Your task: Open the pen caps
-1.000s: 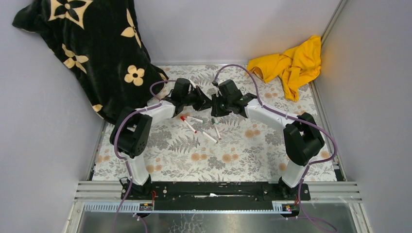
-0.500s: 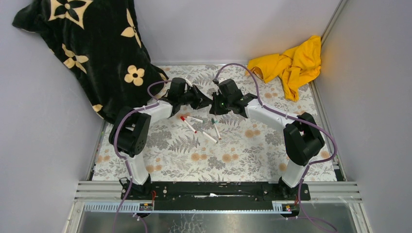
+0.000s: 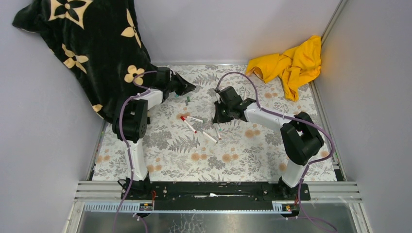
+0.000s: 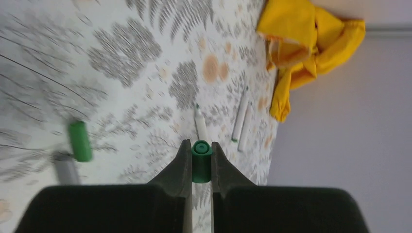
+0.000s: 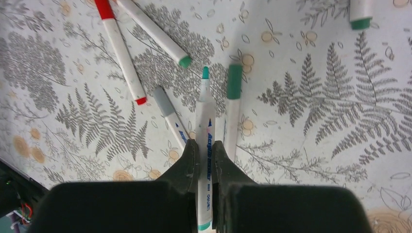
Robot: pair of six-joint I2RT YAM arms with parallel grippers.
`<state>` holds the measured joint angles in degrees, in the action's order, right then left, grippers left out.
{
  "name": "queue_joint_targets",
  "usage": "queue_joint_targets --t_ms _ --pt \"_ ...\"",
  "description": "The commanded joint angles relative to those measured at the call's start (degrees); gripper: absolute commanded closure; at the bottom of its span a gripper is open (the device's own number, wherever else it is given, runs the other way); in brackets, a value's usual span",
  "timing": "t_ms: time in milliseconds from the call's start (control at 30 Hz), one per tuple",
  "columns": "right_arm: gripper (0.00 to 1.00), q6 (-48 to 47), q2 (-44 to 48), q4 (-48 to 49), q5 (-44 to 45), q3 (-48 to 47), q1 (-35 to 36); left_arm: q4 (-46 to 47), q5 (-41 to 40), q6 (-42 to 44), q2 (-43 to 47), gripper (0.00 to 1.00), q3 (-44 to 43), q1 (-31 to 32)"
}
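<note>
Wrist views: left claw [image 4: 200,150] pinches a green cap [image 4: 201,162]; right claw [image 5: 204,146] pinches the uncapped pen [image 5: 205,109].

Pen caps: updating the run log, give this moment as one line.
left gripper shut on green cap | right gripper shut on uncapped pen | arms apart | second green cap on table

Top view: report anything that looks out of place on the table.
A black floral blanket spills over the far left corner, and a crumpled yellow cloth lies in the far right corner; neither belongs with the pens.
</note>
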<state>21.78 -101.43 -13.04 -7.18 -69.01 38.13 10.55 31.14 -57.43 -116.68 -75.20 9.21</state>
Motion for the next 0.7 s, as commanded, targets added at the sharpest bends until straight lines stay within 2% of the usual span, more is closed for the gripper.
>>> queue_joint_targets --t_ms 0,100,233,400,533,667 --pt "1.00 -0.1 1.2 -1.7 -1.2 0.0 0.4 -2.8 -4.2 3.9 -1.1 1.00 -3.4 -0.6" --pt "1.00 -0.8 1.9 -2.5 0.8 -0.8 0.4 -4.8 -3.8 5.5 -0.7 1.00 -4.0 -0.6" --pt "1.00 -2.1 2.1 -5.3 7.6 -3.5 0.3 -11.7 -8.5 11.3 1.7 1.00 -3.8 -0.6" --pt "1.00 -3.6 0.4 -7.0 13.5 -4.9 -2.2 -20.2 -20.0 16.2 4.8 1.00 -1.2 -0.6" --pt "1.00 -3.5 -0.1 -5.5 14.9 -4.1 -6.1 -21.9 -25.1 17.2 5.7 0.99 0.4 -0.7" --pt "1.00 -4.5 -1.8 -5.6 17.6 -5.4 -9.3 -22.6 -27.6 17.7 5.3 0.91 0.4 -0.8"
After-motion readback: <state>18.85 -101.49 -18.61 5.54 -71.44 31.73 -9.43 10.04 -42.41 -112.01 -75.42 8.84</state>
